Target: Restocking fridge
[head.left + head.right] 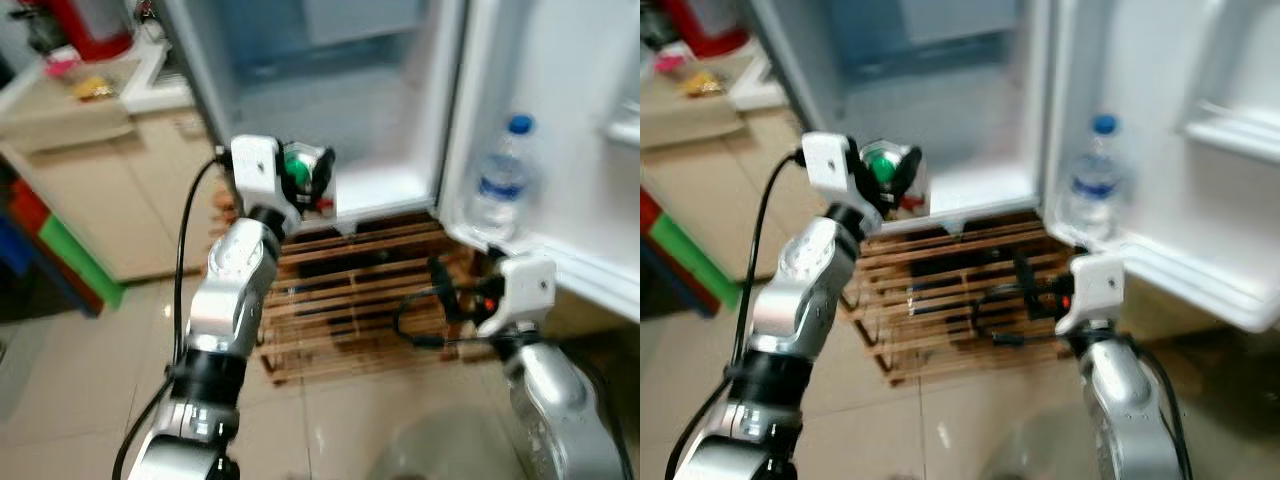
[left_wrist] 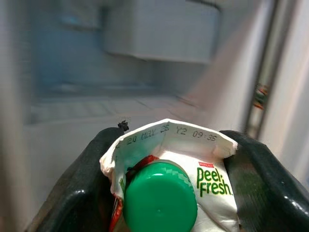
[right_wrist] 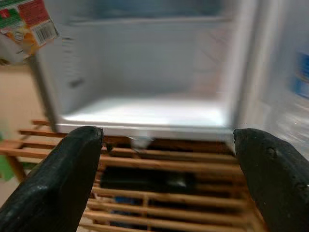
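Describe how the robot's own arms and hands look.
Both arms are silver metal with black joint collars and white box-shaped wrist housings. A black cable loops along the left arm, and another curls near the right arm. Each hand, left hand and right hand, has two long black fingers.

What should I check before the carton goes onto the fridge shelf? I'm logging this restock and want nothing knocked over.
1. Grip on the juice carton: ok. The left gripper has a finger on either side of it, green cap towards the wrist camera.
2. Fridge door open: ok, it is swung wide.
3. Landing spot on the bottom shelf: ok, it looks bare, though the picture is blurred.
4. Water bottle out of the path: ok, it stands upright in the door rack, apart from the carton.
5. Right gripper out of the way: ok, open and low, above the wooden rack.
6. Carton sealed: cannot tell beyond the cap being on.
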{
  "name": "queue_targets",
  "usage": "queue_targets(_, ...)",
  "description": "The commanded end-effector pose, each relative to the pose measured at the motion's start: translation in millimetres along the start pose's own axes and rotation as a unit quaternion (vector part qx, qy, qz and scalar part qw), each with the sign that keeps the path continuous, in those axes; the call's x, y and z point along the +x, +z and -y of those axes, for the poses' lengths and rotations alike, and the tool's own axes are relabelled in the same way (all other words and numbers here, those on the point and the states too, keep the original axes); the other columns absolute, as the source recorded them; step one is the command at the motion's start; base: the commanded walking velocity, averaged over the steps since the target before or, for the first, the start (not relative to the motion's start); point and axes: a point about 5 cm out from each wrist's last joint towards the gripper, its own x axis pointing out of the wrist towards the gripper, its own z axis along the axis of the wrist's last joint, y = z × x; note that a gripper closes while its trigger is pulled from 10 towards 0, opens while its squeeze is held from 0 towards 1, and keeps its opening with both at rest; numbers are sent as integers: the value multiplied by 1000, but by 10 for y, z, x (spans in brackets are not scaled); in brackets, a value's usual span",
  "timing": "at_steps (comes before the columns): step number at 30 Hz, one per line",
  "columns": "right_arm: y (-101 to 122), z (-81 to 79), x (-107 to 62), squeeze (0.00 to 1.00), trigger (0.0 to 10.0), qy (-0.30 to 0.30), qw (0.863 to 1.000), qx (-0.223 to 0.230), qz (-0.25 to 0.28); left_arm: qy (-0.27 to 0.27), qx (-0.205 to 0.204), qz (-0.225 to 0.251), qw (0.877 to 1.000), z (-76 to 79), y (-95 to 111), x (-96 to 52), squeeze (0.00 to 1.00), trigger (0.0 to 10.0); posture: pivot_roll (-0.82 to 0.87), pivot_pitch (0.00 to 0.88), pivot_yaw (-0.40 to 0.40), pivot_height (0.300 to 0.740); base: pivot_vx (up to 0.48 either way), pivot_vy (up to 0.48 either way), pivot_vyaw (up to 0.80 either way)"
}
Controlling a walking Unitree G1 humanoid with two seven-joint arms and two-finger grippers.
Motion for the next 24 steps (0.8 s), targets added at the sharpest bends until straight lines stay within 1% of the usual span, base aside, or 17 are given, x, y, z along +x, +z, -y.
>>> queue_targets(1, 16, -53, 19, 0, 10000, 9, 1000, 0, 3, 16, 13, 4, 1000, -88, 42, -14, 0, 10000, -182, 0, 116, 740, 0, 0, 638)
queue_targets(4, 2, -43, 25, 0, 10000, 7, 1000, 2, 0, 10, 30, -1, 999, -67, 23, -3, 0, 10000, -182, 0, 116, 740, 0, 0, 0)
queue_targets(6, 0, -40, 28, 0, 10000, 6, 1000, 1, 0, 8, 33, 1, 999, -59, 23, -1, 0, 10000, -182, 0, 116, 740, 0, 0, 0)
queue_targets(8, 1, -43, 36, 0, 10000, 6, 1000, -1, 0, -7, 45, 7, 999, -21, 36, 7, 0, 10000, -182, 0, 117, 740, 0, 0, 0)
queue_targets(9, 4, -47, 41, 0, 10000, 6, 1000, -1, 1, -19, 47, 12, 999, 7, 50, 11, 0, 10000, -182, 0, 117, 740, 398, 0, 0)
queue_targets(12, 7, -57, 50, 0, 10000, 6, 1000, -2, 3, -28, 56, 9, 998, 23, 49, 20, 0, 10000, -183, 0, 119, 740, 442, 0, 0)
queue_targets(19, 9, -62, 54, 0, 10000, 4, 1000, -4, 5, -30, 51, 13, 998, 18, 56, 29, 0, 10000, -184, 0, 120, 740, 465, 0, 0)
queue_targets(24, 4, -72, 55, 0, 10000, 7, 1000, -4, 5, -30, 55, 13, 998, 9, 57, 31, 0, 10000, -182, 0, 118, 740, 465, 0, 0)
